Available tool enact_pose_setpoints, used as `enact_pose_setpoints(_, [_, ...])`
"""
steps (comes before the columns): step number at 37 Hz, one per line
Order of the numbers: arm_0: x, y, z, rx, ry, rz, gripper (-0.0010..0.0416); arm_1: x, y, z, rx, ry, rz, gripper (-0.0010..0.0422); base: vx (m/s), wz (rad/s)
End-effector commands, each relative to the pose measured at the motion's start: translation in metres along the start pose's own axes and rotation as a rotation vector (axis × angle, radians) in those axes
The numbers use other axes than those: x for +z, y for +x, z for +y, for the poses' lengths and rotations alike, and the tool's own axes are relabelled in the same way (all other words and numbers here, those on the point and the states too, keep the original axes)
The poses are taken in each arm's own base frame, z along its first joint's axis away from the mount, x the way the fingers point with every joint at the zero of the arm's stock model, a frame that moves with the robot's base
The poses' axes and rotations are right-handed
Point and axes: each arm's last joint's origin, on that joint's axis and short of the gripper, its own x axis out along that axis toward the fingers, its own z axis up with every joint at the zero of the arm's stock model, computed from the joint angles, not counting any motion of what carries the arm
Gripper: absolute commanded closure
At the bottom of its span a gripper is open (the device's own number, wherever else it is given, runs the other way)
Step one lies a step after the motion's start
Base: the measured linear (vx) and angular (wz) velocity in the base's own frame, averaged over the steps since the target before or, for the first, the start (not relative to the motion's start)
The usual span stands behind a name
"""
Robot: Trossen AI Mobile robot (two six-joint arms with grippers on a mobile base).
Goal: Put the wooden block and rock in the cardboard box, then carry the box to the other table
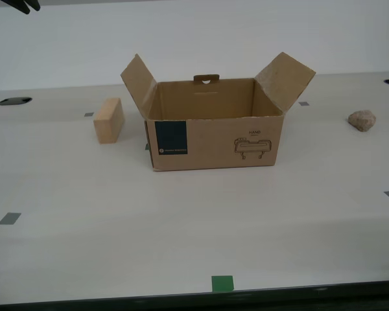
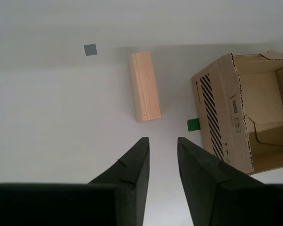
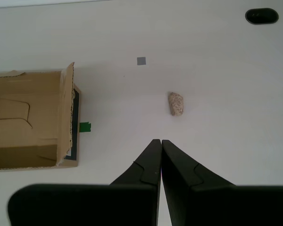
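Note:
The cardboard box stands open on the table with its side flaps up and nothing visible inside. The wooden block lies beside it toward the exterior view's left. The rock sits apart toward the exterior view's right. My second gripper hovers high above the table, open and empty, short of the wooden block and beside the box. My first gripper is shut on nothing, high above the table and short of the rock. The other table is out of view.
The off-white table carries grey tape squares and a green one near its front edge. Black oval holes sit toward the back. A dark bit of an arm shows at the exterior view's top left.

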Motion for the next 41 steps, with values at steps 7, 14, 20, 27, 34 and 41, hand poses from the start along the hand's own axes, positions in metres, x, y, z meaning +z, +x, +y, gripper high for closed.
enact_pose_setpoints(7, [0.0002, -0.0003, 0.0000, 0.000, 0.000, -0.002, 0.0403, 0.0000, -0.0003, -0.0003, -0.004, 0.003, 0.001, 0.0243, 0.000, 0.000])
enact_pose_setpoints(14, [0.0002, -0.0003, 0.0000, 0.000, 0.000, -0.002, 0.0403, 0.0000, -0.0003, -0.0003, -0.004, 0.004, 0.000, 0.0183, 0.000, 0.000])
enact_pose_setpoints(20, [0.0002, -0.0003, 0.0000, 0.000, 0.000, -0.002, 0.0404, 0.0000, -0.0003, -0.0008, -0.023, 0.004, 0.001, 0.0137, 0.000, 0.000])
enact_pose_setpoints(27, [0.0003, -0.0003, 0.0000, 0.000, 0.000, -0.003, 0.0403, 0.0000, -0.0004, -0.0021, -0.068, 0.005, 0.001, 0.0101, 0.000, 0.000])
enact_pose_setpoints(34, [0.0010, -0.0003, 0.0001, 0.001, 0.000, -0.011, 0.0403, -0.0008, -0.0004, -0.0021, -0.068, 0.003, 0.009, 0.0081, 0.000, 0.000])
enact_pose_setpoints(41, [0.0010, -0.0003, 0.0001, 0.001, 0.000, -0.011, 0.0403, -0.0012, -0.0005, -0.0021, -0.067, 0.001, 0.013, 0.0078, 0.000, 0.000])
